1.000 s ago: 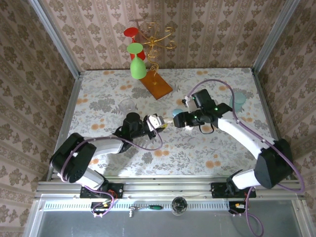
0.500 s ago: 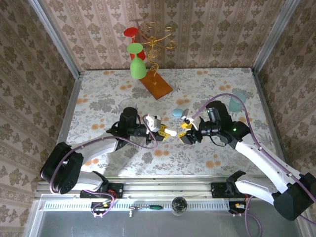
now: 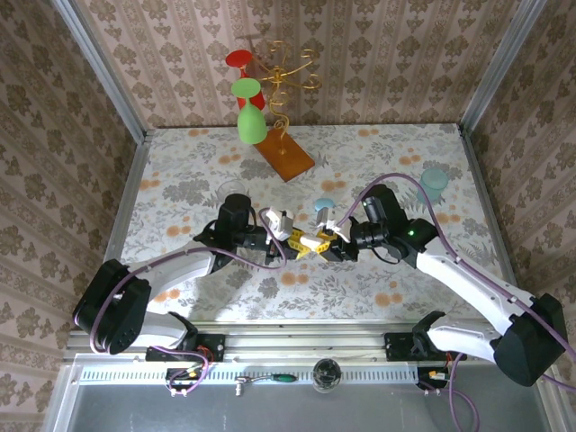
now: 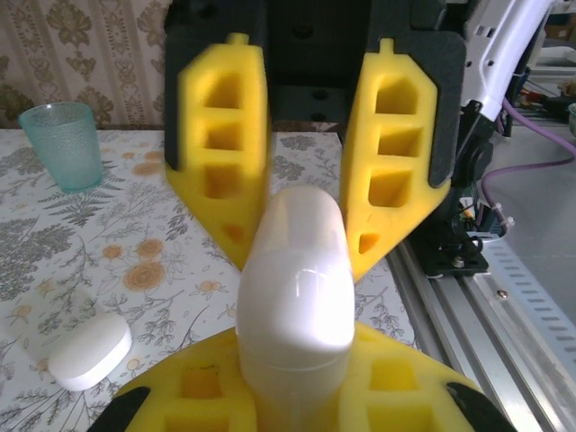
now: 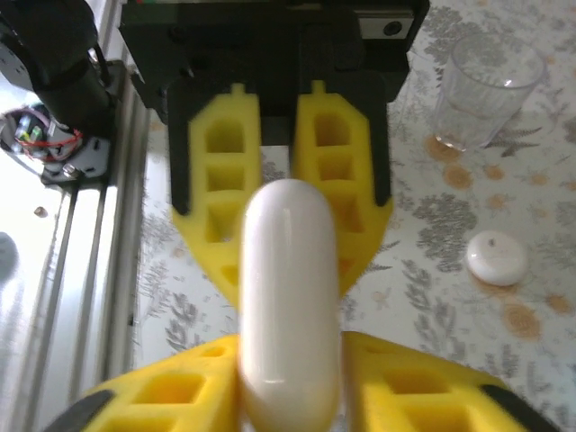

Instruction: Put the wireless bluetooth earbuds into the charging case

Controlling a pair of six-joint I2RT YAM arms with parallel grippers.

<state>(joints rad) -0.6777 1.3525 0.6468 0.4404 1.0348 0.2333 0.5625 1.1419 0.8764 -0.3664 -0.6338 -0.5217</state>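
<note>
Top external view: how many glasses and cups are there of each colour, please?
Green stemmed glass: 1
Red stemmed glass: 1
Clear glass: 1
Teal cup: 1
Total: 4

I'm getting bright, even light from above — soft sheen on the white case [image 4: 297, 297], close foreground slightly blurred.
</note>
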